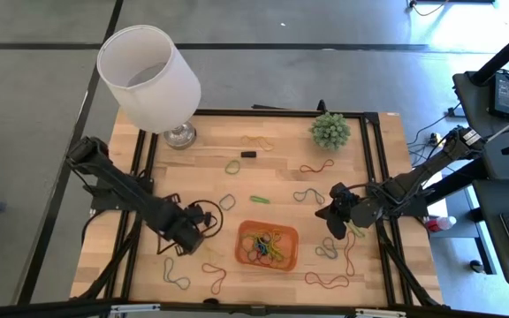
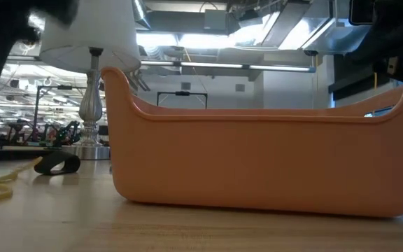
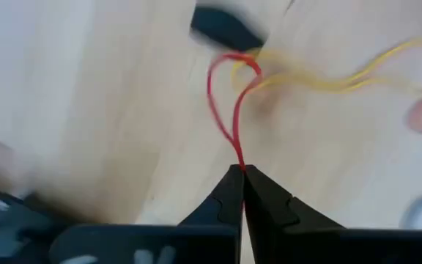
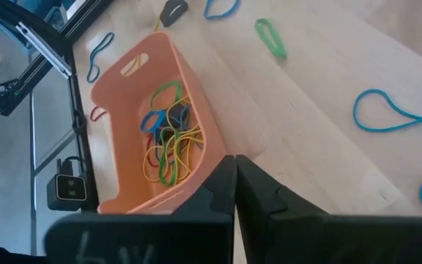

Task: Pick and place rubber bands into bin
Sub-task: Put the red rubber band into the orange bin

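Note:
The orange bin stands near the table's front middle with several rubber bands of mixed colours inside. Its long wall fills the low view. My left gripper is left of the bin, pointing down, shut on a red rubber band. Beneath it on the wood lie a yellow band and a small black piece. My right gripper hangs right of the bin, shut with nothing in it. More bands lie loose around the table, among them a green one and a blue one. My left gripper pinches the red band at one end of its loop, between the very tips of its two fingers. The fingers come from above, pointing down. The band hangs below them as a narrow open loop; whether its lower end touches the table I cannot tell.
A lamp with a white shade stands at the far left and a small green plant at the far right. A black piece lies at the far middle. Dark frame rails run along the table's sides.

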